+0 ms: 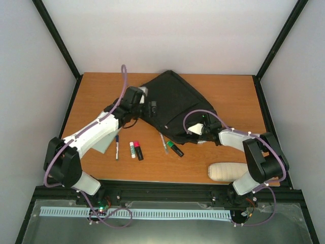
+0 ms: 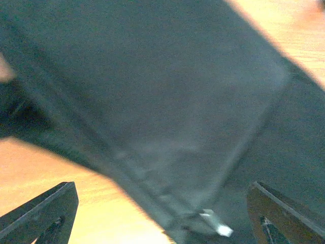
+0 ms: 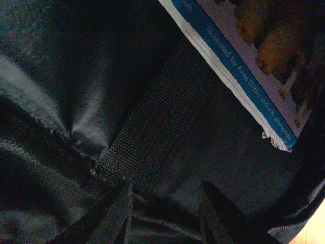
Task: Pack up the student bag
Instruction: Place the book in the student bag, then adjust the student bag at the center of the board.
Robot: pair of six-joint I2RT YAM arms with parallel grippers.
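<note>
While student bag (image 1: 172, 104) sits mid-table, green marker (image 1: 175, 149), pouch (image 1: 227, 171) lie near.

Only one readable print, in the right wrist view: a book (image 3: 266, 48) lying against the black fabric of the student bag (image 3: 76, 76). White lettering runs along the blue band (image 3: 228, 57) at the edge of its cover and reads "illustrated by Anna DiVito and with photographs". The surname is small, so its spelling is not certain. Higher on the same band is a cut-off word ending in "ub", the rest out of frame. In the top view, the green-capped marker (image 1: 175, 148) and the pen (image 1: 117, 146) on the table are too small for any label to be read.
</note>
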